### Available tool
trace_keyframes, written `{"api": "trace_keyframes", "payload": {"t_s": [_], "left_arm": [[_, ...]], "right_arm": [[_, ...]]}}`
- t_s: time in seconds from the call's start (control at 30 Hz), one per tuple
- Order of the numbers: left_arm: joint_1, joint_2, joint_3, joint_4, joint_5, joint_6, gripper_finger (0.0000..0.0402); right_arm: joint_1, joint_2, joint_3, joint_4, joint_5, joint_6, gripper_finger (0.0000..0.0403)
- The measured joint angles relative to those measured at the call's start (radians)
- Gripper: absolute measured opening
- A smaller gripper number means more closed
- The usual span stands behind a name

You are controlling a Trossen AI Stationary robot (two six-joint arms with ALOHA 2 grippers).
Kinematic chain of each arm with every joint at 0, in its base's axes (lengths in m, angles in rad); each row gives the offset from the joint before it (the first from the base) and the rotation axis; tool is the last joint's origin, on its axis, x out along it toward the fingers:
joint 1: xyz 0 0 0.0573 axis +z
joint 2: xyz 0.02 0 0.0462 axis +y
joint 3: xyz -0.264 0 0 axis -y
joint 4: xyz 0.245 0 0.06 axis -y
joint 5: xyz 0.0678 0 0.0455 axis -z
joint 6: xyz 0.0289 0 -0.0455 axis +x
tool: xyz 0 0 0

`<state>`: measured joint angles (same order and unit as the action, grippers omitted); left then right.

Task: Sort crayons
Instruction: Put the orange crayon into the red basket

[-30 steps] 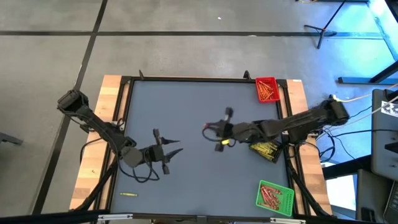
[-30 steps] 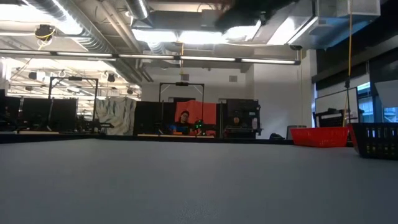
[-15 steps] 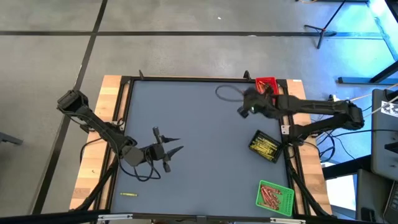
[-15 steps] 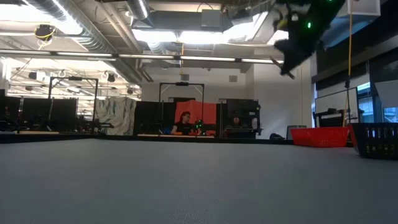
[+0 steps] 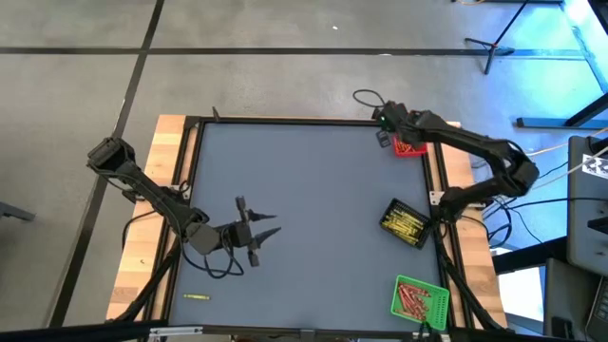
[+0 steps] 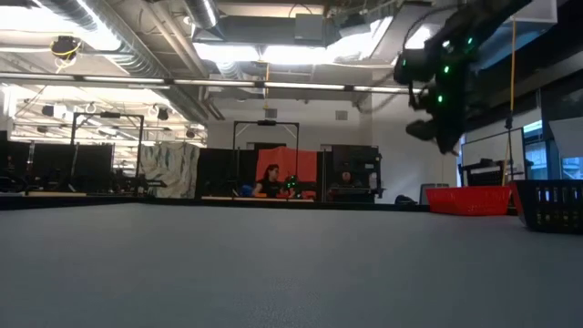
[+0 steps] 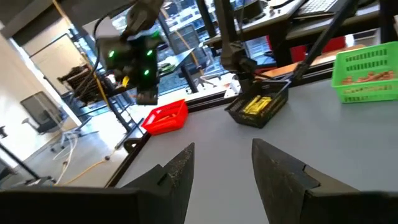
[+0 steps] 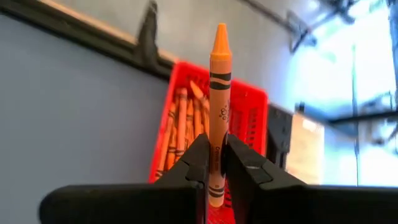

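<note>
Fingers of right gripper pinched on one orange crayon — upright, above red tray of orange crayons at table's far right corner | left gripper parted, empty — over mid-table | beyond: black tray, green tray

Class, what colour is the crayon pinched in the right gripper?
Orange: the crayon in the right gripper, clearest in the right wrist view.

Right end effector extended toward 1 o'clock, fingers pinched together. Left end effector parked near 8 o'clock, fingers spread, pointing 3 o'clock.
</note>
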<state>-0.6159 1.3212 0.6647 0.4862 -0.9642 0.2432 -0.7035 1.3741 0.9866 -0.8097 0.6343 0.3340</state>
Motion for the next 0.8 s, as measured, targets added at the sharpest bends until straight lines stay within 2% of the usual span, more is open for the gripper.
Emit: {"api": "trace_keyframes", "payload": {"t_s": [0.2, 0.43, 0.53, 0.63, 0.8], "left_arm": [[0.0, 0.0, 0.0, -0.005, 0.02, -0.006, 0.0144], [0.0, 0.001, 0.0, -0.042, 0.02, -0.058, 0.0144], [0.0, 0.001, 0.0, -0.055, 0.02, -0.059, 0.0144], [0.0, 0.001, 0.0, -0.056, 0.02, -0.082, 0.0144], [0.0, 0.001, 0.0, -0.103, 0.032, -0.138, 0.0144]], "right_arm": [[-0.098, 0.142, 0.0, 0.001, -0.059, 0.01, 0.0032], [-0.151, 0.286, -0.001, 0.012, -0.053, 0.049, 0.0033], [-0.163, 0.315, -0.001, 0.014, 0.005, 0.051, 0.0033], [-0.163, 0.319, -0.001, 0.018, 0.018, 0.024, 0.0037], [-0.161, 0.305, -0.001, 0.002, 0.028, -0.008, 0.0085]]}}
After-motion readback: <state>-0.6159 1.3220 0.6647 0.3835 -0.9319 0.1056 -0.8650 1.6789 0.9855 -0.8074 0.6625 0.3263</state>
